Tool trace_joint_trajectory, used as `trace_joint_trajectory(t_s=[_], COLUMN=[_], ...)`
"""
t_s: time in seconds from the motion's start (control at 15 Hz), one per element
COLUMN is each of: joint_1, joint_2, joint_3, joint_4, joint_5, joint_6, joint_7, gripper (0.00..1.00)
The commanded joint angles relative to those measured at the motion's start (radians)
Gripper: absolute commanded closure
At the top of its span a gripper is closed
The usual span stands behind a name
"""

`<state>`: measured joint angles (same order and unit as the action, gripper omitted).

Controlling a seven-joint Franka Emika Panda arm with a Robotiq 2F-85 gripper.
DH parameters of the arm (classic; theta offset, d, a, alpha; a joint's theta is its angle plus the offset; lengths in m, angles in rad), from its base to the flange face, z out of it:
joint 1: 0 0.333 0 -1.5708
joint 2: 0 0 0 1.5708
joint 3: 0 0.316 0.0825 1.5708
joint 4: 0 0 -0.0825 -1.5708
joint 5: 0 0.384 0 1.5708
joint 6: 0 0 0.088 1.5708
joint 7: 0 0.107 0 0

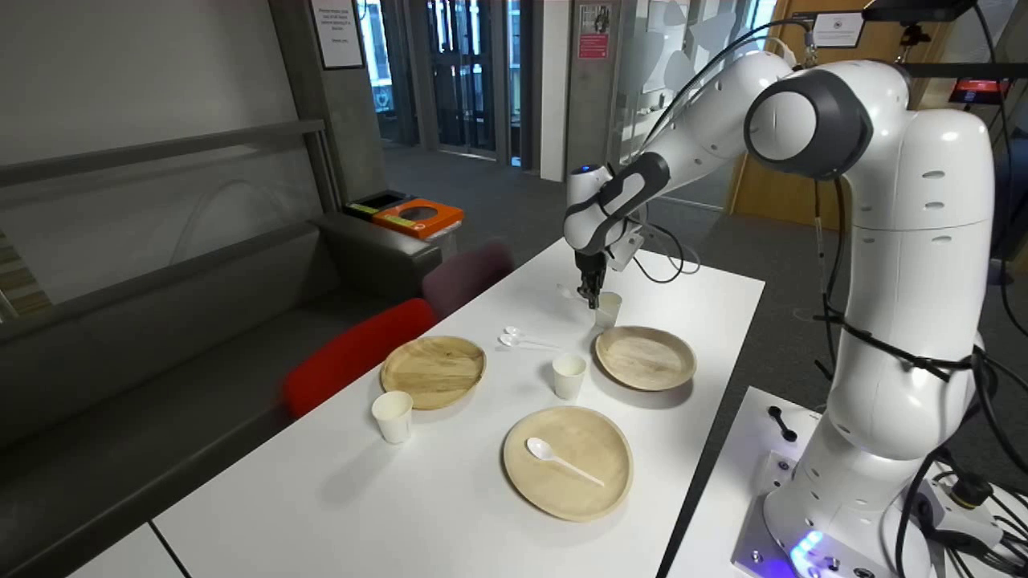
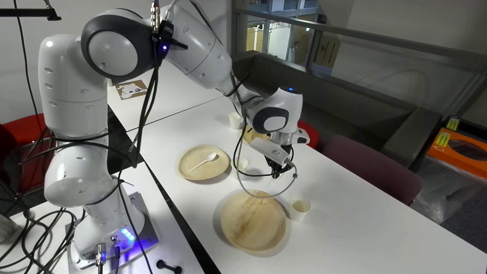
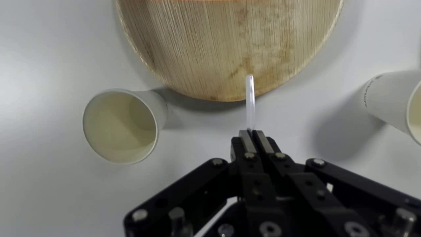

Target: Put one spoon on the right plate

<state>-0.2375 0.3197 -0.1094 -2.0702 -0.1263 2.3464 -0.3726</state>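
Note:
The right plate, a round tan dish with a raised rim, shows in both exterior views (image 1: 645, 359) (image 2: 253, 222) and at the top of the wrist view (image 3: 213, 49). My gripper (image 1: 593, 299) (image 2: 276, 175) (image 3: 252, 132) is shut on a white spoon, above the table and beside the plate. The spoon's handle (image 3: 250, 102) points from the fingertips toward the plate, and its end overlaps the near rim in the wrist view. In an exterior view the spoon's bowl (image 1: 567, 291) sticks out on the far side of the fingers. The fingers hide its middle.
Cups (image 3: 120, 126) stand either side of the gripper (image 3: 394, 102); a third cup (image 1: 393, 417) is farther off. A flat pale plate (image 1: 568, 498) holds a spoon (image 1: 542, 449). Another plate (image 1: 434, 371) lies across the table. Loose spoons (image 1: 526, 343) lie mid-table. A cable loop (image 2: 262, 196) hangs from the wrist.

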Motion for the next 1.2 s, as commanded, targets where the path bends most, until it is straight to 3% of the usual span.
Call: trace_joint_trajectory(t_s=[0.0, 1.13], joint_1=[0.002, -0.002], joint_2=[-0.061, -0.017], joint_3=[-0.02, -0.079], joint_4=[-0.096, -0.151], joint_5=[0.002, -0.134], joint_6=[0.057, -0.019], joint_7=[0.036, -0.002], gripper=[0.99, 0.99])
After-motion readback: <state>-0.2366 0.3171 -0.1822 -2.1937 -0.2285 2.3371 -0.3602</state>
